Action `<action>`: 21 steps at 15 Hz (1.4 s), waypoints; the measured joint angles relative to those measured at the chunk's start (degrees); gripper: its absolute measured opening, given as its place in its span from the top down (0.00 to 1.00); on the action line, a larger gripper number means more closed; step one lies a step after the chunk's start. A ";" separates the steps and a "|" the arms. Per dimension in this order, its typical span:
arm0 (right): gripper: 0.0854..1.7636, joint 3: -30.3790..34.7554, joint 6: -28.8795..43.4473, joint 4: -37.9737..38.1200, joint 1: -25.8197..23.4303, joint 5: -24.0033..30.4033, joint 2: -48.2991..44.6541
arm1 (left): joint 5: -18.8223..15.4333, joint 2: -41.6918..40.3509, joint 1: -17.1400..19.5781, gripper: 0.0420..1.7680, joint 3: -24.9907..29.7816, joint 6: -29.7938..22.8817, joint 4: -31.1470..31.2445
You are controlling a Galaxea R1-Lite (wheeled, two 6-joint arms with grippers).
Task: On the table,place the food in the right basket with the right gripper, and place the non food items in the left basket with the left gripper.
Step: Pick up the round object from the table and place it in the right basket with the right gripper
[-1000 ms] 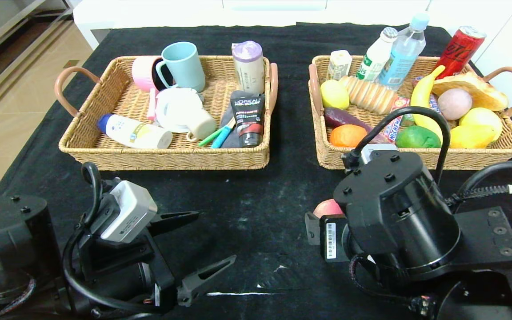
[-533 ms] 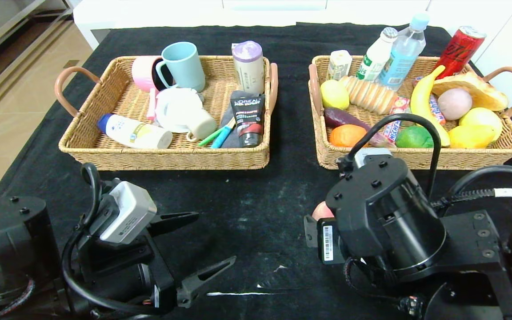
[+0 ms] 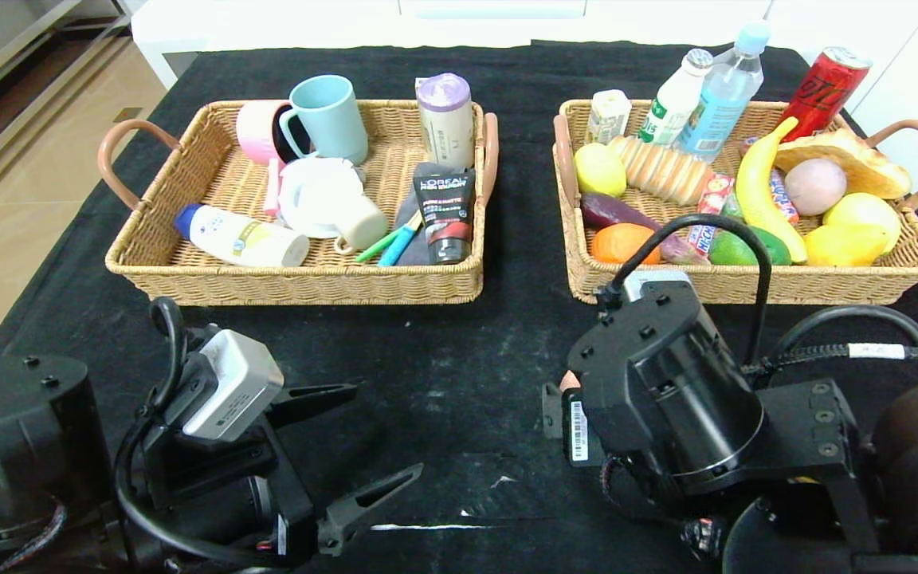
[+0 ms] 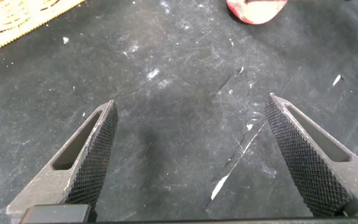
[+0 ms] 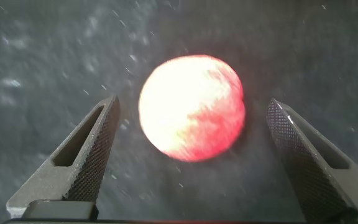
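A red-pink peach (image 5: 191,107) lies on the black table (image 3: 459,351). My right gripper (image 5: 191,101) hangs over it, open, one jaw on each side of the fruit and neither touching it. In the head view the right wrist (image 3: 658,383) hides all but a sliver of the peach (image 3: 569,379). The eggplant (image 3: 614,211), orange (image 3: 622,241) and Hi-Chew stick (image 3: 702,231) lie in the right basket (image 3: 825,283). The white bottle (image 3: 240,237) and white dish (image 3: 311,195) lie in the left basket (image 3: 292,283). My left gripper (image 3: 386,430) rests open and empty at the near left.
Mugs, tubes and a toothbrush fill the left basket. The right one holds bread, a banana (image 3: 758,191), lemons, bottles and a red can (image 3: 825,84). A white scratch (image 4: 229,177) marks the cloth under the left gripper (image 4: 191,99). Bare cloth separates the baskets from both arms.
My right arm has shifted nearer and slightly left over the peach, which the wrist now covers almost fully in the head view. The left arm has stayed put.
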 joint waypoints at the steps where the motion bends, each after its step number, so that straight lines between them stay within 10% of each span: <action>1: 0.03 0.20 -0.02 -0.49 -0.06 0.00 0.13 | -0.02 0.06 -0.02 0.03 0.04 0.00 0.00; 17: 0.03 1.46 -1.12 -6.13 -2.32 -0.49 2.49 | -0.06 0.15 -0.26 0.03 0.37 0.17 0.11; 21: 0.37 1.49 -1.13 -6.29 -2.38 -0.49 3.01 | -0.05 0.15 -0.28 0.03 0.41 0.20 0.11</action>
